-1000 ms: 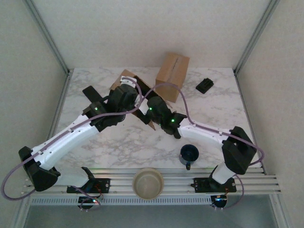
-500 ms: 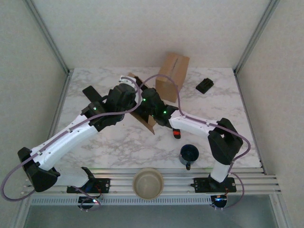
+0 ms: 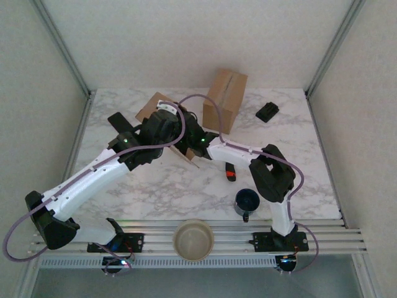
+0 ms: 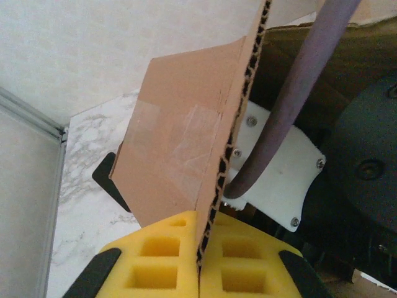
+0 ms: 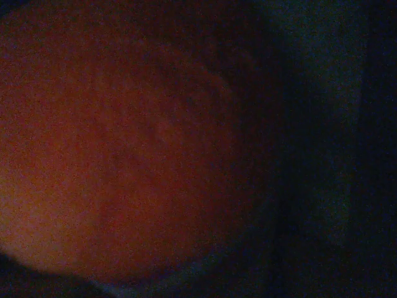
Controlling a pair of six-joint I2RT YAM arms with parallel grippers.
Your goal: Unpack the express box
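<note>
Nearest, well in front of the express box [image 3: 151, 107], a beige bowl [image 3: 193, 239] sits at the bench [image 3: 155, 186] edge. A dark blue mug [image 3: 247, 202] and a small red-and-black item [image 3: 230, 171] lie to the box's near right. The box itself lies open on the bench where both arms meet. The left tool [image 4: 201, 254] is clenched on one raised flap [image 4: 180, 143], a yellow pad on either face of the corrugated edge. The right tool [image 3: 189, 131] reaches down inside the box. Its wrist view is dark, with a reddish rounded surface [image 5: 124, 143] close up, and I cannot tell whether that tool is released or clenched. Just behind the box on the right a taller closed carton [image 3: 224, 99] stands upright, and a black block [image 3: 267, 112] lies farther right.

The box looks light, so it would probably slide or lift if pulled, and pinning the flap makes sense. Corrugated board is stiff along its flutes but creases and tears near tape, so it should be gripped deep on the flap, not at a corner. Whatever is inside looks smooth and rounded, probably slippery, and is best taken across its widest sides
</note>
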